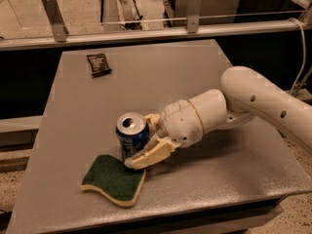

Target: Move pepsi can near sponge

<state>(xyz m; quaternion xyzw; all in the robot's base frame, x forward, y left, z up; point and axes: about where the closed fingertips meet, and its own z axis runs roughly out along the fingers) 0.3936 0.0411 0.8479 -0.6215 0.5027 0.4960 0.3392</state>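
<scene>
The gripper [139,141] is releasing the pepsi can [130,130], its two pale fingers [150,154] opening on the can's near and far sides; the can is sitting upright between them, silver top facing up; the sponge [113,180] is lying flat just below the gripper toward the near edge of the grey table [219,189], green side up, its corner lying close by the lower fingertip; a small black packet [99,64] is resting well beyond the gripper, near the far corner; the white arm [263,101] is reaching in from behind the gripper.
</scene>
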